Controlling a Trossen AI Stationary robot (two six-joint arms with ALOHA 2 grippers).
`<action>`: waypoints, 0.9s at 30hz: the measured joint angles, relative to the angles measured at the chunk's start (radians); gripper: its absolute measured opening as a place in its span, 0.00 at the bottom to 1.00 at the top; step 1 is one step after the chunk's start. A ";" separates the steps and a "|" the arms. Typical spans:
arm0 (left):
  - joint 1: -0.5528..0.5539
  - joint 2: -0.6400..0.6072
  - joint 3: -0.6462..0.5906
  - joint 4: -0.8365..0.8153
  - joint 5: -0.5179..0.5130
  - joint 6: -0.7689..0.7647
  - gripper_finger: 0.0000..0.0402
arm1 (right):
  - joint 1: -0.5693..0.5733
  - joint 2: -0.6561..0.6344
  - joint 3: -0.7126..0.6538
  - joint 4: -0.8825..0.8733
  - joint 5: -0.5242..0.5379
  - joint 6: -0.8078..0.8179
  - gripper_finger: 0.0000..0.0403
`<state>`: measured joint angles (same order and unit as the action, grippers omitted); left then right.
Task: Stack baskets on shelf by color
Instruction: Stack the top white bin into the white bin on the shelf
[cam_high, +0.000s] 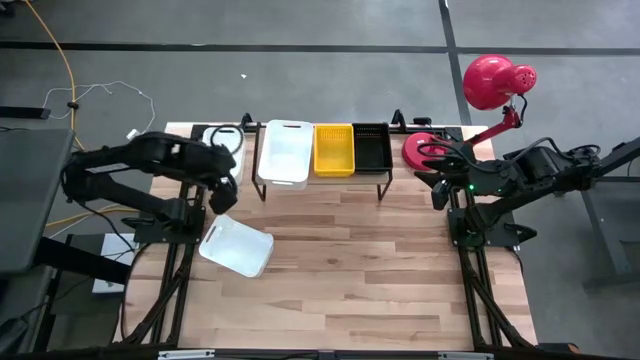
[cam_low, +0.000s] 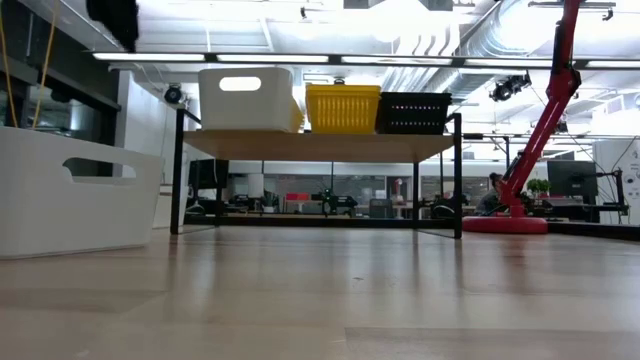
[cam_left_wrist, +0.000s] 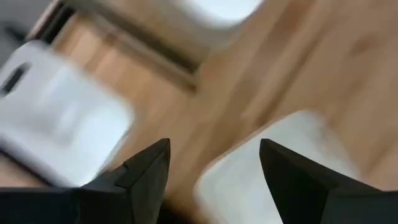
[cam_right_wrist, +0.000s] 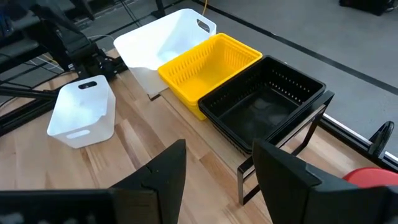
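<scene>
Hidden or unclear: my left wrist view is smeared; I can make out only pale blurs of white plastic and wood past my fingers. In the low view only my left gripper's fingers show, at the top edge, and the loose white basket (cam_low: 75, 195) is cut off at the picture's left edge.
Shelf: the low black-tube rack with a light wood plank top (cam_high: 325, 180) stands at the far edge of the wooden surface (cam_high: 360, 280).
On the shelf: a large solid white plastic basket (cam_high: 284, 152) at the left end, a yellow mesh-walled basket (cam_high: 334, 149) in the middle touching it, and a black mesh-walled basket (cam_high: 372, 146) at the right end.
Loose basket: the second white basket (cam_high: 236, 246), tilted askew, lies on the surface in front of the shelf's left end.
Left tool (cam_left_wrist: 214, 165): fingers apart, nothing between them; it hangs above the surface, between the shelf's left end and the loose white basket, near that basket's far corner.
Right tool (cam_right_wrist: 217, 168): fingers apart and empty, off the shelf's right end beside a red lamp base (cam_high: 424, 150), well apart from every basket.
</scene>
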<state>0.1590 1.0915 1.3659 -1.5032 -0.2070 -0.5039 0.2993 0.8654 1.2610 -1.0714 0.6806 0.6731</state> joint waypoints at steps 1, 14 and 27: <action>0.005 0.016 0.000 -0.035 -0.020 -0.007 0.59 | 0.000 0.000 0.000 0.000 0.000 0.000 0.43; 0.201 0.021 -0.254 0.057 -0.021 0.273 0.59 | 0.000 0.000 0.000 0.000 -0.001 0.001 0.43; 0.421 -0.041 -0.552 0.263 0.009 0.598 0.59 | 0.000 0.000 0.000 0.000 0.011 0.003 0.43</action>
<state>0.5798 1.0508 0.8142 -1.2402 -0.1981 0.0941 0.2995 0.8658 1.2610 -1.0718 0.6914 0.6764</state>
